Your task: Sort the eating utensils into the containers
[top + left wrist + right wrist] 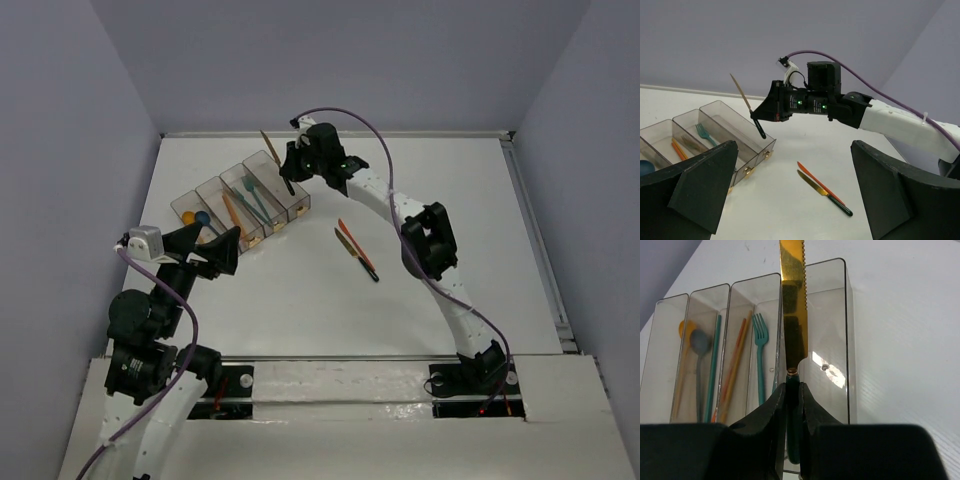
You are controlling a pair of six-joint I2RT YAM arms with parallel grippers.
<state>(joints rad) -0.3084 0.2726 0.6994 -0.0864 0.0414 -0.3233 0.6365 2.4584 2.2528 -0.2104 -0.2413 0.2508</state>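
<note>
The containers (297,206) are four joined smoky-clear bins lying at the table's left. My right gripper (792,395) is shut on the dark green handle of a gold-bladed knife (792,300), blade pointing away, hanging over the rightmost bin (830,330). That bin shows no utensils. The other bins hold a teal fork (759,340), orange utensils (735,360) and spoons (700,342). An orange knife (352,240) and a second gold knife (358,258) lie side by side on the table. My left gripper (205,247) stands open by the bins' near-left end, holding nothing.
The right arm (430,240) arcs across the table's right half. A back wall and side walls enclose the white table (450,200). A raised rail (535,240) runs along the table's right edge.
</note>
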